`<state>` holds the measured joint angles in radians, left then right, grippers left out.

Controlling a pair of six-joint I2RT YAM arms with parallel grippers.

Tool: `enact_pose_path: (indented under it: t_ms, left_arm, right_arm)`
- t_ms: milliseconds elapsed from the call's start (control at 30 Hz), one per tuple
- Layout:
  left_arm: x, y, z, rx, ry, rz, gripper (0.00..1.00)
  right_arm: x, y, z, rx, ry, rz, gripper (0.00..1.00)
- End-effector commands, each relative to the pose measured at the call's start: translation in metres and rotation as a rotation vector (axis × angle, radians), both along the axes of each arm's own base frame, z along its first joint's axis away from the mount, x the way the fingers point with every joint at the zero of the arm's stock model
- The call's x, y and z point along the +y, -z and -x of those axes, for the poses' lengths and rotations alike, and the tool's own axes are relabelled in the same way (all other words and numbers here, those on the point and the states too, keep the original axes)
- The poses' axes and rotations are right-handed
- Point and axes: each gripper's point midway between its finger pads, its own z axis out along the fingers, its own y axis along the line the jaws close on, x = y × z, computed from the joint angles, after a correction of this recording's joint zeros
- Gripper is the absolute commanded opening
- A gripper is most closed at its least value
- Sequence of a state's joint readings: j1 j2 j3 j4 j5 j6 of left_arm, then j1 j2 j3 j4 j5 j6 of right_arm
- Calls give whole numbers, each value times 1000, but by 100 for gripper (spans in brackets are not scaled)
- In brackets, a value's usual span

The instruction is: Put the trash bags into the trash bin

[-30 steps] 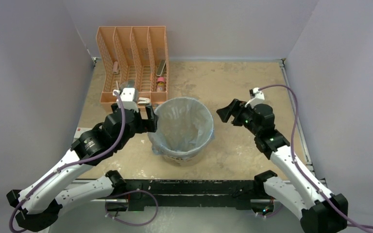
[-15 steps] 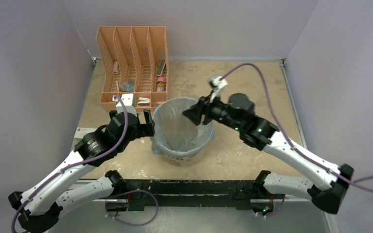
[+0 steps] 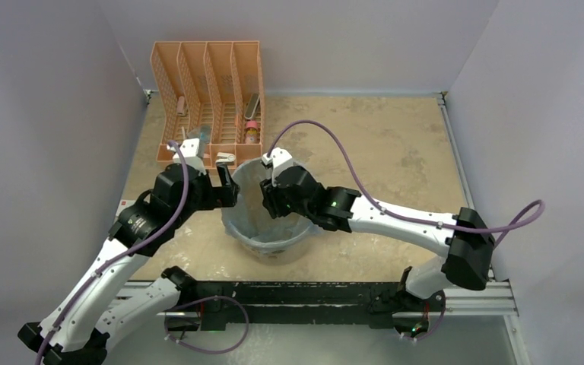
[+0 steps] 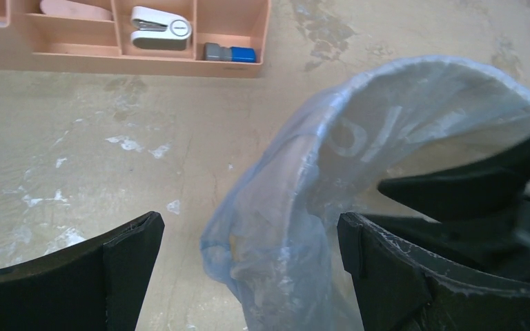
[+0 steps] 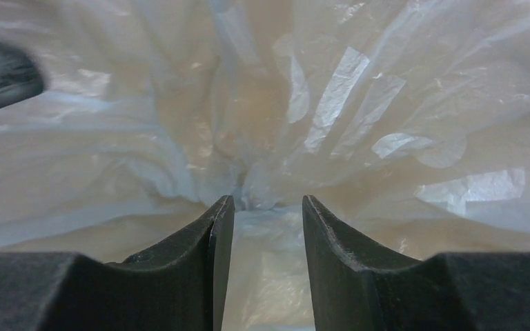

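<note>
Right arm just dove into the bin

A second ago the right gripper (image 3: 271,199) sat well off to the side; now it's down inside the trash bin (image 3: 274,248), fingers only a narrow gap apart and holding nothing, aimed at the bunched bottom of the trash bag (image 5: 386,103). The bag already lines the bin, with its edge folded over the rim. The left gripper (image 4: 248,276) stays wide open, straddling the bag-covered left rim (not clamped). This looks like pushing the liner down to seat it, so the job's nearly done.
</note>
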<state>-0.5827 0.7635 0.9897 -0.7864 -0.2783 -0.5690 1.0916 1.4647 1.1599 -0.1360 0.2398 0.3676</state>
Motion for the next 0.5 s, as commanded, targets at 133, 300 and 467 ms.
enact_pose_path:
  t_ms: [133, 300, 467]
  left_arm:
    - [11, -43, 10, -112, -25, 78, 100]
    - [29, -31, 10, -82, -152, 77, 100]
    - [46, -9, 12, -13, -306, 84, 100]
  right_arm:
    - [5, -26, -32, -230, 150, 25, 41]
    - [-6, -27, -55, -328, 298, 30, 40]
    - [-21, -23, -78, -404, 446, 46, 41]
